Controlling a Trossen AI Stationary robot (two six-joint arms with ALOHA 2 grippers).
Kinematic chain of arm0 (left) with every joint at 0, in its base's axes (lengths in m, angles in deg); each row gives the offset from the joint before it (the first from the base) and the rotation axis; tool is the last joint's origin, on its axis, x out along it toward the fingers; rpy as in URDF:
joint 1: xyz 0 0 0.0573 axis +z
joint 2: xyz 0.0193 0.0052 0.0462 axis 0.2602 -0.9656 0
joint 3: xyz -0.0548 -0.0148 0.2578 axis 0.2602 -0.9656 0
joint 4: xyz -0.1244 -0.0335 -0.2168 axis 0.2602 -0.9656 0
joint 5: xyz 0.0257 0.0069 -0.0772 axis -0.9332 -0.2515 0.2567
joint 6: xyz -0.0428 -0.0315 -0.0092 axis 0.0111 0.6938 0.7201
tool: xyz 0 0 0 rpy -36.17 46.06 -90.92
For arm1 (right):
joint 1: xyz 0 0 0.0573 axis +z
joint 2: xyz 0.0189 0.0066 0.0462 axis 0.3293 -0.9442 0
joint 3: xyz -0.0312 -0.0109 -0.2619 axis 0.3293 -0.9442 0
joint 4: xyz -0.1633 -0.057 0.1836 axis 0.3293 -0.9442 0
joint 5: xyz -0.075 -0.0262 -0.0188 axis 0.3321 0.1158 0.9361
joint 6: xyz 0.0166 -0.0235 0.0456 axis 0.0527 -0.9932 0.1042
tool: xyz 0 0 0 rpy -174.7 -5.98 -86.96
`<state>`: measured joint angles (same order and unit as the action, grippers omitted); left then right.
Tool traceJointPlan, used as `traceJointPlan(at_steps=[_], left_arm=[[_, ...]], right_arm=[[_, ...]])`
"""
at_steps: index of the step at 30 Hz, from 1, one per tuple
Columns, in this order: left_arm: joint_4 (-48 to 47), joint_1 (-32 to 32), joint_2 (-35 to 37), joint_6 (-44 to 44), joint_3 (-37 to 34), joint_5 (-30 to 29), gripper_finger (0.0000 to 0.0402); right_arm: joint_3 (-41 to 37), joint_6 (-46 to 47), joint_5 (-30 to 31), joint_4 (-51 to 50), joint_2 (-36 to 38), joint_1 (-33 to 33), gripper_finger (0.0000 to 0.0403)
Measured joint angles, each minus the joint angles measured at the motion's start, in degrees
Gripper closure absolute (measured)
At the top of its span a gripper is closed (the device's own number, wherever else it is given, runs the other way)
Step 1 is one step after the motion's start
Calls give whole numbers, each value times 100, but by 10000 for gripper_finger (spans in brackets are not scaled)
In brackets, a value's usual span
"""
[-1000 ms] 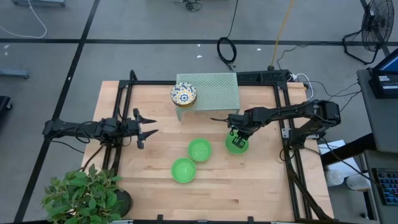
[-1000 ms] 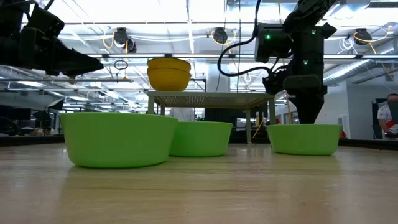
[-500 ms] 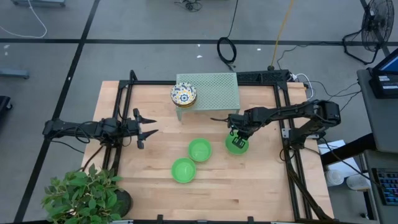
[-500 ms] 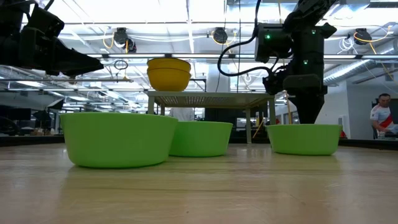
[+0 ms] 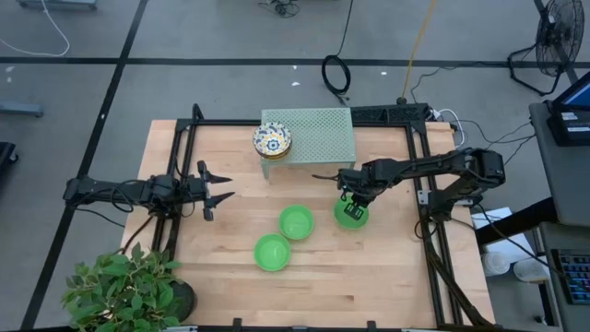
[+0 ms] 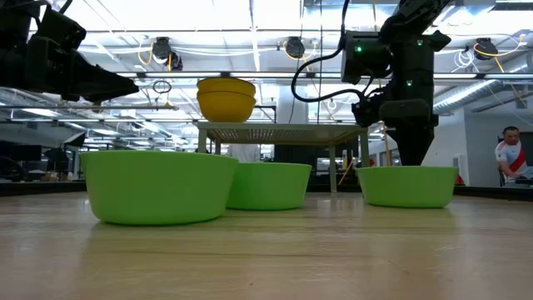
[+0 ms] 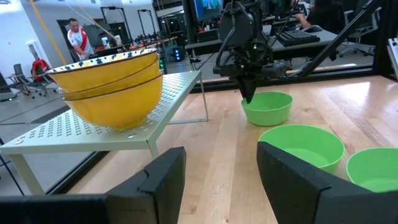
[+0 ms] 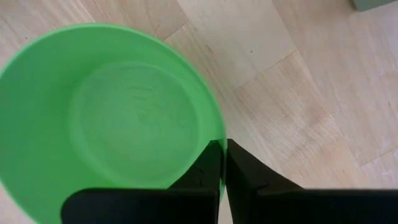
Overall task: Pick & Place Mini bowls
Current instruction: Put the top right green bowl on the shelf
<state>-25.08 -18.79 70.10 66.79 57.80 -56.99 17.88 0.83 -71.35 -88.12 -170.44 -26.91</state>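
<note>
Three plain green mini bowls stand on the wooden table: one near the front, one in the middle, one to the right. My right gripper points down over the right bowl and is shut on its rim. A stack of patterned mini bowls, yellow outside, rests on the pale green mesh rack. My left gripper waits open and level at the table's left side, with nothing between its fingers. My right gripper pinches the right green bowl's rim on its far side, one finger inside the bowl and one outside. The fingers come from above, pointing down. The bowl stands upright with its base on the table.
The mesh rack stands on legs at the table's far middle. A black frame runs along the table's left, right and far sides. A potted plant sits at the near left corner. A person shows in the room beyond.
</note>
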Motion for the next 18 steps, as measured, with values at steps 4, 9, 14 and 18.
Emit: traceJointPlan(at_steps=[4,9,14,18], left_arm=[[-1,1,1,0,0,-1,199],[1,-1,0,0,0,0,199],[1,1,1,0,0,1,199],[-1,-1,0,-2,0,1,199]], right_arm=[[-1,0,-14,0,0,0,402],[-4,1,-178,7,0,0,402],[53,-2,-205,2,-7,2,403],[162,-46,-186,-3,-7,2,402]])
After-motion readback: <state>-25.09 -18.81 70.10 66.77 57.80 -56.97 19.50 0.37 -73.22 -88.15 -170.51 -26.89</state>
